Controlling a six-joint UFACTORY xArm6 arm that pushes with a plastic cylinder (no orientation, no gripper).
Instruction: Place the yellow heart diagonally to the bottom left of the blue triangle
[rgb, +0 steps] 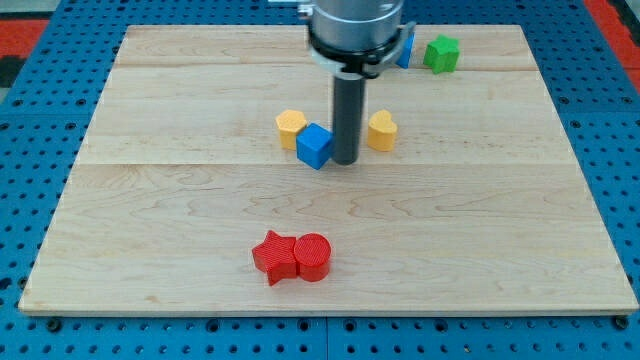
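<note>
The board (200, 200) is the largest item: pale wood planks lying on a blue perforated base (30, 200) that shows on every side of it.

My arm comes down from the view's top centre as a wide metal collar, and the dark rod (346, 110) hangs straight below it. My tip (345, 162) rests on the board near its middle. There are no jaws on this rig (only the rod), so nothing is open or closed and nothing is held.

Blocks, placed from my tip:

- Red star (272, 257) and red cylinder (312, 256): well below my tip toward the view's bottom, star on the left, cylinder on the right, the two touching.
- Blue cube (315, 146): just to the view's left of my tip, touching the rod or very nearly so; I cannot tell which.
- Green block (441, 53): far up and to the view's right, near the board's top edge; shape not clear.
- Yellow heart (381, 130): just to the view's right of my tip and slightly higher, close beside the rod, contact uncertain.
- Yellow block (291, 125): to the view's left and slightly above, next to the cube's upper left; it looks many-sided.
- Blue block (407, 47): only a sliver shows behind the collar, left of the green one. Shape cannot be made out.
</note>
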